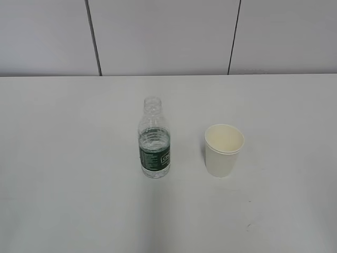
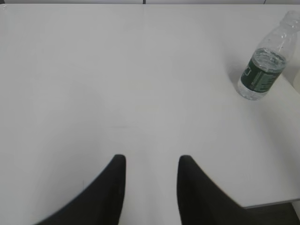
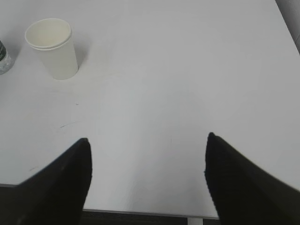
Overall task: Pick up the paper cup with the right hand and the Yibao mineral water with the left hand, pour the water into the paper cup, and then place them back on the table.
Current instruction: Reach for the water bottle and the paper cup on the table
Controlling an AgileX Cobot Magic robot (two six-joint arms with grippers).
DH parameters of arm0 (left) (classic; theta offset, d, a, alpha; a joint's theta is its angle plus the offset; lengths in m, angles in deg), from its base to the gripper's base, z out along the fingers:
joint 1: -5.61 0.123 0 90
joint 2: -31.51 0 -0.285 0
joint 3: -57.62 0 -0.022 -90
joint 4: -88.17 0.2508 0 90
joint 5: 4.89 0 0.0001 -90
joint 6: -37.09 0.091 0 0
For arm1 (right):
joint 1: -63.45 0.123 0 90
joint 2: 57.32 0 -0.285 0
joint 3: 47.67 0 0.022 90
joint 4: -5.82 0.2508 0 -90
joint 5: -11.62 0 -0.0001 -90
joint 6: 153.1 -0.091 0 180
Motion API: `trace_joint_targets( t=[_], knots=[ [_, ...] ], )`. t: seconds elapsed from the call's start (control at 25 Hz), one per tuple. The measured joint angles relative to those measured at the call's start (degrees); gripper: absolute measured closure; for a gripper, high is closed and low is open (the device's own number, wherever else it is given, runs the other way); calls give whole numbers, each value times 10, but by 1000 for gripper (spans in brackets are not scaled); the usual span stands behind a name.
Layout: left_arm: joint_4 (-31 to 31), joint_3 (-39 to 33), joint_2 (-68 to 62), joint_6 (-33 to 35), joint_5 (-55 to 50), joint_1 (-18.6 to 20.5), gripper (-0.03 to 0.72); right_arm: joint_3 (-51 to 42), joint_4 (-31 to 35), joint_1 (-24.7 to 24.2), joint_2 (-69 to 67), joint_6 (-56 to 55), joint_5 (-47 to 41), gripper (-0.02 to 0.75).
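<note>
The Yibao mineral water (image 1: 154,142), a clear ribbed bottle with a dark green label and no cap, stands upright on the white table (image 1: 63,158) near the middle. The cream-white paper cup (image 1: 224,150) stands upright to its right, apart from it. Neither arm shows in the exterior view. In the left wrist view the left gripper (image 2: 151,159) is open and empty over the table's near edge, with the bottle (image 2: 262,70) far off at upper right. In the right wrist view the right gripper (image 3: 147,140) is wide open and empty, with the cup (image 3: 52,47) at upper left.
A grey panelled wall (image 1: 168,37) with dark seams rises behind the table's far edge. The table's near edge (image 3: 140,213) shows just under the right gripper, and the table's right edge (image 3: 286,23) at upper right of that view.
</note>
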Motion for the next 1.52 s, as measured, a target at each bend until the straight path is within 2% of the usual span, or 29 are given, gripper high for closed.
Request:
trace_joint_targets(
  t=[1.52],
  knots=[
    [0, 0, 0, 0, 0, 0, 447, 0, 0, 0, 0, 0, 0, 153]
  ],
)
